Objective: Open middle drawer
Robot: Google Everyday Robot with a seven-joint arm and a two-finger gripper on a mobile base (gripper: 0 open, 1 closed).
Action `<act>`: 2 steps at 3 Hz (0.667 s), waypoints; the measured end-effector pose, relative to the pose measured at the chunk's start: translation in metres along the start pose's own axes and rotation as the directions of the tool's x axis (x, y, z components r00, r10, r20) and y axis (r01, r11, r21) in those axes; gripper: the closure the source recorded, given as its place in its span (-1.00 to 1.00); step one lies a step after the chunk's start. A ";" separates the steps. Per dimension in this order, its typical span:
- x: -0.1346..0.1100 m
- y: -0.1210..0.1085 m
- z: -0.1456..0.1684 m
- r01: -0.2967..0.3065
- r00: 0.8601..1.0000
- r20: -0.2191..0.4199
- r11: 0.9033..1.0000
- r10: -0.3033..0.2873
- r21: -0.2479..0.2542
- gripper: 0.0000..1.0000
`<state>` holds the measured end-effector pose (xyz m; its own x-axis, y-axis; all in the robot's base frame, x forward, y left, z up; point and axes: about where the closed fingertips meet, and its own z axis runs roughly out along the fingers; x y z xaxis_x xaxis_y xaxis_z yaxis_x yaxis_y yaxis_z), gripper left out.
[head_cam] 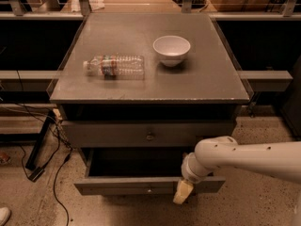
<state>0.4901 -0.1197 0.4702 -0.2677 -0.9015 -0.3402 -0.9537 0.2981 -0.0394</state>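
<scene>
The gray cabinet has a closed drawer with a small round knob just under its top. Below it the middle drawer stands pulled out toward me, its dark inside showing and its small knob on the front. My white arm reaches in from the right. The gripper, with a cream-coloured tip, hangs in front of the right part of that drawer's front, right of the knob. Any lower drawer is hidden.
A clear plastic bottle lies on its side on the cabinet top, with a white bowl to its right. Black cables and a stand leg trail on the speckled floor at the left. Dark shelves flank both sides.
</scene>
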 end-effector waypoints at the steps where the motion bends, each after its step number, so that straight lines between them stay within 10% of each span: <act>1: 0.011 0.009 0.024 -0.008 1.000 -0.028 0.998 0.006 -0.068 -1.00; 2: 0.024 0.017 0.046 -0.017 0.999 -0.047 0.993 0.012 -0.120 -1.00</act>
<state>0.4736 -0.1220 0.4179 -0.2848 -0.9117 -0.2960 -0.9585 0.2737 0.0792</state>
